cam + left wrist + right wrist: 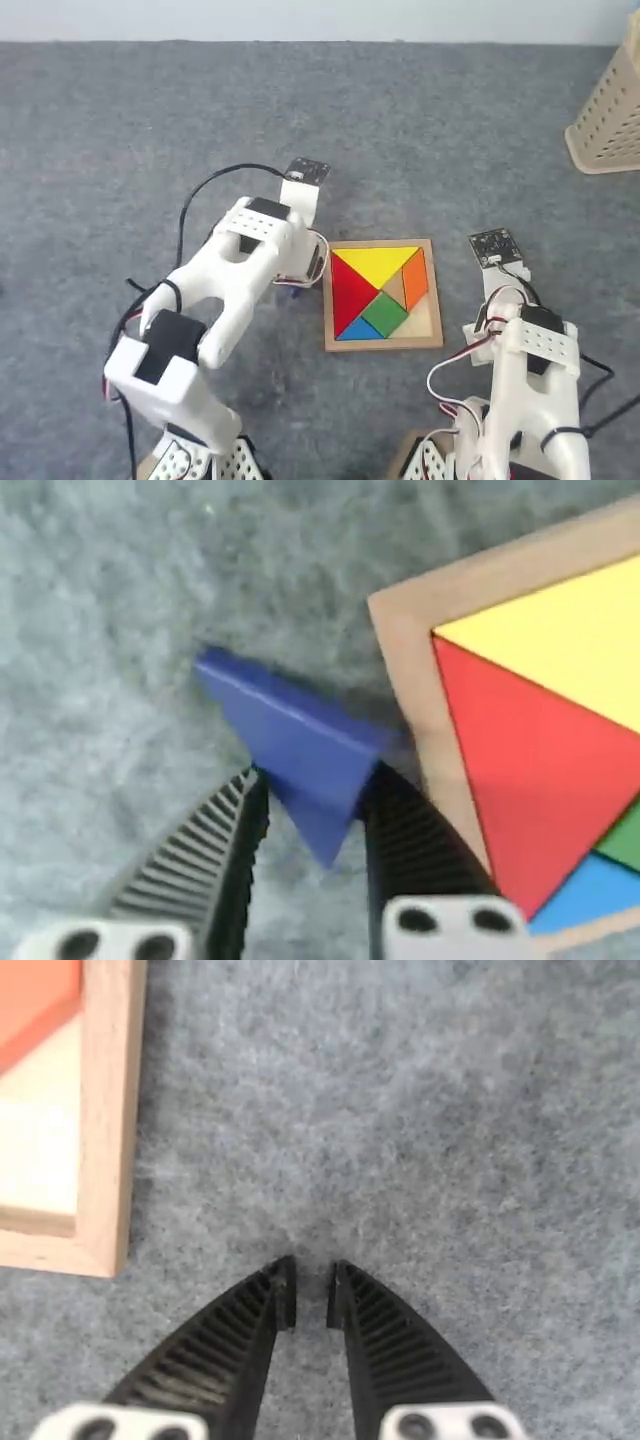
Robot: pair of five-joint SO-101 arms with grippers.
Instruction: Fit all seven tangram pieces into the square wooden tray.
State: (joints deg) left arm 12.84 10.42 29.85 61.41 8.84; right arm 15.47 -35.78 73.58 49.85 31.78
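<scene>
Blue triangle [300, 745] pinched by left gripper [315, 780], just outside tray [405, 650] rim; likely gripped for lift into tray's bare gap. Right gripper [311, 1285] fingers nearly together, empty, parked beside tray, clear of the work.

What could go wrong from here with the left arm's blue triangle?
1. The left gripper pinches the dark blue triangle across slanted edges near one tip, so the piece could twist or squirt out when lifted.
2. The triangle lies right beside the tray rim. A low carry could catch it and shove the tray.
3. The bare wood is on the tray's far side, so placing there might disturb the orange piece.
</scene>
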